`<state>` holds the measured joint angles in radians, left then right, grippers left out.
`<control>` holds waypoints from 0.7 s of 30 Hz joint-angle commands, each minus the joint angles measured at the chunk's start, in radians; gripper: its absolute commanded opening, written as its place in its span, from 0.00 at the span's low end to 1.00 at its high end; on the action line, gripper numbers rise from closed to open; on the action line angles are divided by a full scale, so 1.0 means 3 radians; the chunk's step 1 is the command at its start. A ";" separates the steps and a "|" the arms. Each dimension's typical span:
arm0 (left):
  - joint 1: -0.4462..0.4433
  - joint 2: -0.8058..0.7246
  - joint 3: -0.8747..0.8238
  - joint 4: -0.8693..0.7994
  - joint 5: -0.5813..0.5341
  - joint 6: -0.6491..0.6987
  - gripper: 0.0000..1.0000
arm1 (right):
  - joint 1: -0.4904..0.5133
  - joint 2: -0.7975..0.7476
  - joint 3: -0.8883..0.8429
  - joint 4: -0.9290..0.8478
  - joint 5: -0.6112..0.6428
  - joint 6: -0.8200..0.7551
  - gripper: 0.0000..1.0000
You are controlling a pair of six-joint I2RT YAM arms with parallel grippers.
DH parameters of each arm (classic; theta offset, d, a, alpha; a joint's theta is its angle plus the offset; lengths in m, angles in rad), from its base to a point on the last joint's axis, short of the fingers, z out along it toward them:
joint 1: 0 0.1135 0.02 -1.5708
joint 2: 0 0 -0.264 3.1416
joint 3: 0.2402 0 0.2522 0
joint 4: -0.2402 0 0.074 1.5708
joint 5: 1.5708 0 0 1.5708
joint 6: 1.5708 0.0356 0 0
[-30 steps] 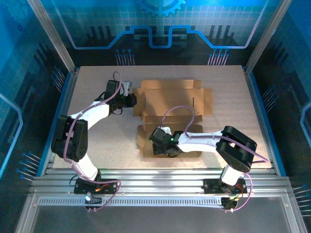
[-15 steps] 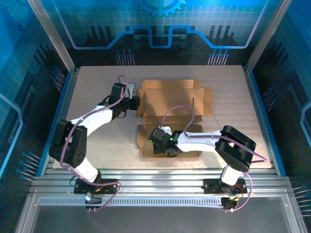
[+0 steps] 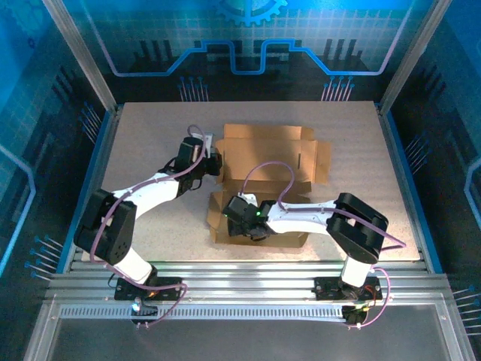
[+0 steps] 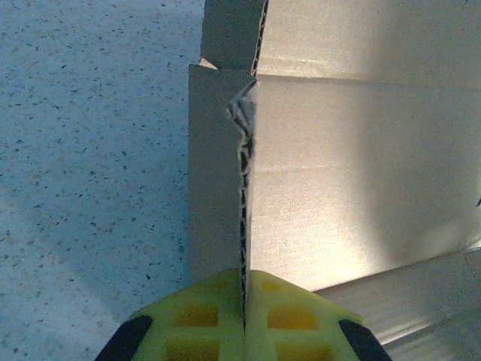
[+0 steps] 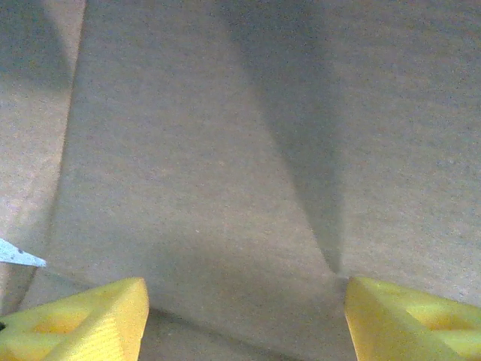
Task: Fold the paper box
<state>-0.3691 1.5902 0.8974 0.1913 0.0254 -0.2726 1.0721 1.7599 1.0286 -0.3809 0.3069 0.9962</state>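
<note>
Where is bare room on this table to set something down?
Free: the far left corner of the table, beyond the left arm; the strip right of the paper box. Crowded: the middle, with the right arm over the box.

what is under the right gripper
Bare brown cardboard of the paper box lies under the open right gripper. The table beneath that panel is covered, so whatever lies under the cardboard cannot be seen.

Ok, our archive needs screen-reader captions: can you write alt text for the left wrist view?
The left gripper, yellow-fingered, is shut on the corrugated edge of a flap of the brown paper box, seen edge-on. More of the box spreads to the right, speckled table to the left.
</note>
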 commanded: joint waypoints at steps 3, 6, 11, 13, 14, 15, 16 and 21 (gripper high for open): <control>-0.0092 0.0064 -0.0127 0.0040 -0.0199 -0.0110 0.03 | 0.0077 0.0103 0.0173 -0.0142 0.0036 0.0095 0.71; -0.0092 0.0088 -0.0132 0.0101 -0.0371 -0.0176 0.02 | 0.0127 0.0078 0.0258 -0.0205 0.0042 0.0079 0.72; -0.0119 0.0115 -0.0126 0.0170 -0.0325 -0.0215 0.03 | 0.0167 0.0115 0.0343 -0.0175 -0.0005 0.0006 0.73; -0.0119 0.0098 -0.0152 0.0176 -0.0318 -0.0221 0.03 | 0.0172 0.0119 0.0383 -0.0197 0.0002 -0.0012 0.73; -0.0124 0.0080 -0.0163 0.0166 -0.0316 -0.0222 0.03 | 0.0179 0.0107 0.0395 -0.0204 0.0009 -0.0036 0.74; -0.0123 0.0060 -0.0177 0.0156 -0.0310 -0.0218 0.03 | 0.0184 0.0088 0.0417 -0.0220 0.0019 -0.0054 0.74; -0.0127 0.0035 -0.0190 0.0148 -0.0311 -0.0202 0.03 | 0.0187 0.0052 0.0430 -0.0245 0.0051 -0.0069 0.74; -0.0129 -0.0022 -0.0207 0.0122 -0.0320 -0.0141 0.04 | 0.0204 -0.0209 0.0370 -0.0275 0.0254 -0.0104 0.74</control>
<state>-0.3958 1.5921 0.8639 0.2714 -0.0605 -0.3191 1.1145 1.7638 1.1328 -0.4297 0.3248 0.9756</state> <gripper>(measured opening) 0.058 0.743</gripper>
